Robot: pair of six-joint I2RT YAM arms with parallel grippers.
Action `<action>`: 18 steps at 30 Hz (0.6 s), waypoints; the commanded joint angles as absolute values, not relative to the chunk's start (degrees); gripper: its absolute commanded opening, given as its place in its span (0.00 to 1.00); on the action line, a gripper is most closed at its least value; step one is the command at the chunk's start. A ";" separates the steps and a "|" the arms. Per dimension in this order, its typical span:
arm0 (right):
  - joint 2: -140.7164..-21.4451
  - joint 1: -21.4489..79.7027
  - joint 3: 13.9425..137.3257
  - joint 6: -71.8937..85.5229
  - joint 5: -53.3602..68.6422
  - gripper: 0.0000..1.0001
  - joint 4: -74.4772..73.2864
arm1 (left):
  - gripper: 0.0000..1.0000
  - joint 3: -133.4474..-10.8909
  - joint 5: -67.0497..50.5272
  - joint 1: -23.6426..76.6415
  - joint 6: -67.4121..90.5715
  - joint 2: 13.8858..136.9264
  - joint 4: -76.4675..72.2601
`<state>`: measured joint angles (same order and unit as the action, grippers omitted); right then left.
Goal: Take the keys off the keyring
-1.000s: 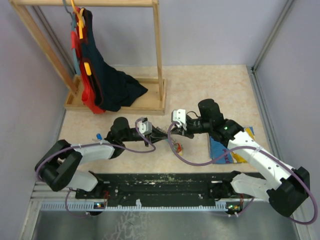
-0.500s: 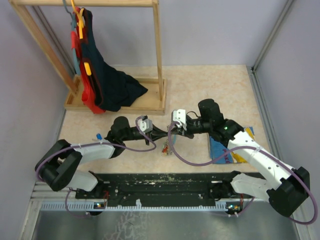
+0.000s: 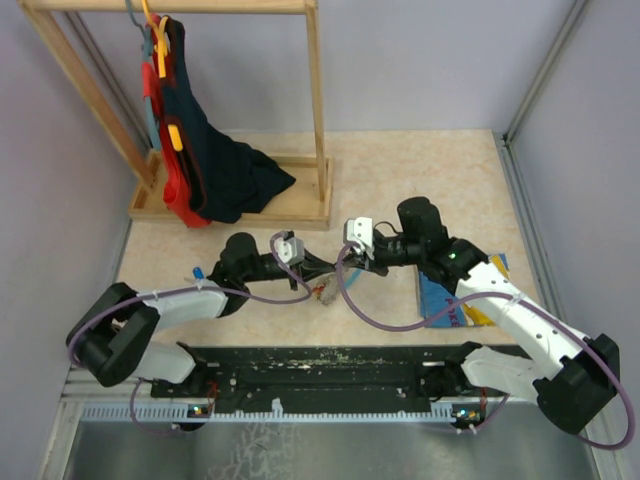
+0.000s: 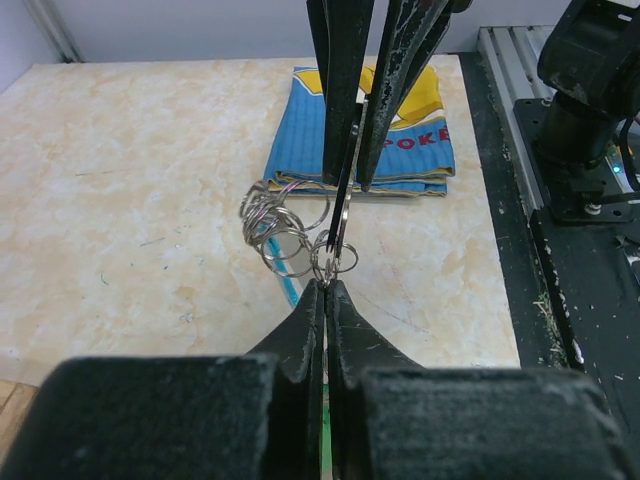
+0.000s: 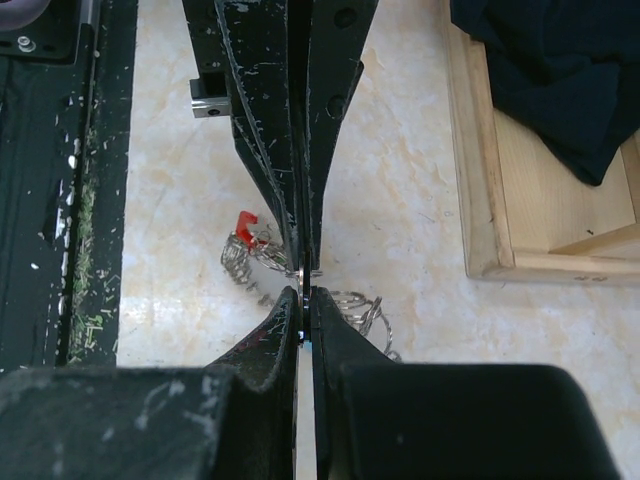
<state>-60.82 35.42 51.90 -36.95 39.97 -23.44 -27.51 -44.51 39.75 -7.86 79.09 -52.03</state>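
My two grippers meet tip to tip above the table's near middle. The left gripper (image 3: pixel 318 276) (image 4: pixel 328 284) is shut, with small silvery rings of the keyring (image 4: pixel 283 226) right at its tips. A green sliver, apparently a key head (image 4: pixel 326 440), shows between its fingers. My right gripper (image 3: pixel 341 268) (image 5: pixel 305 296) is shut on a thin flat silvery piece of the keyring (image 4: pixel 343 215), seen edge-on. Loose rings (image 5: pixel 352 306) and a chain hang below. A red key head (image 5: pixel 243 225) dangles to the left. The bunch of keys (image 3: pixel 325 292) hangs under both grippers.
A folded blue printed cloth (image 3: pixel 465 295) (image 4: pixel 372 135) lies on the table under the right arm. A wooden clothes rack (image 3: pixel 230 205) with dark and red garments stands at the back left; its base (image 5: pixel 490 150) is there too. The black rail (image 3: pixel 330 365) runs along the near edge.
The left gripper has closed fully. The hanging bunch of keys has shifted left, from under the right gripper to under both fingertips. Both arms have barely moved.
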 commanded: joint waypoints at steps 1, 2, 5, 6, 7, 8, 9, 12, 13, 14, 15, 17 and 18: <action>-59.33 34.47 54.09 -37.54 40.96 0.00 -20.91 | 0.00 -26.90 -43.38 39.81 -7.88 76.38 -54.42; -59.29 34.39 54.09 -37.54 40.96 0.00 -20.99 | 0.00 -26.63 -42.89 39.81 -7.69 76.05 -54.91; -59.30 34.21 53.99 -37.87 40.74 0.00 -21.05 | 0.00 -25.58 -41.43 39.77 -7.07 74.90 -56.56; -59.31 34.13 53.92 -37.95 40.63 0.00 -21.03 | 0.00 -25.28 -40.90 39.73 -6.93 74.48 -56.94; -59.27 34.10 53.83 -38.06 40.49 0.00 -21.06 | 0.00 -25.00 -40.53 39.73 -6.75 74.11 -57.14; -59.29 34.03 53.71 -38.18 40.44 0.00 -21.16 | 0.00 -24.79 -40.15 39.73 -6.69 73.65 -57.25; -59.27 33.97 53.66 -38.29 40.35 0.00 -21.10 | 0.00 -24.56 -39.52 39.73 -6.41 73.25 -57.42; -59.41 33.93 53.31 -38.65 40.37 0.00 -21.14 | 0.00 -23.74 -38.21 39.73 -4.82 72.15 -59.16; -59.52 33.93 53.14 -38.86 40.35 0.00 -21.19 | 0.00 -23.45 -37.93 39.73 -3.96 71.96 -60.21; -59.57 33.93 53.03 -39.12 40.41 0.00 -21.18 | 0.00 -23.05 -37.70 39.73 -3.32 71.81 -61.47; -59.73 33.93 52.88 -39.22 40.61 0.00 -21.16 | 0.00 -22.70 -37.52 39.73 -2.25 71.81 -62.88; -60.05 33.93 52.51 -39.30 41.54 0.00 -21.18 | 0.00 -22.12 -37.42 39.81 -0.27 72.03 -66.10; -60.22 33.93 52.47 -39.32 42.11 0.00 -21.08 | 0.00 -21.86 -37.36 39.81 0.56 72.19 -67.43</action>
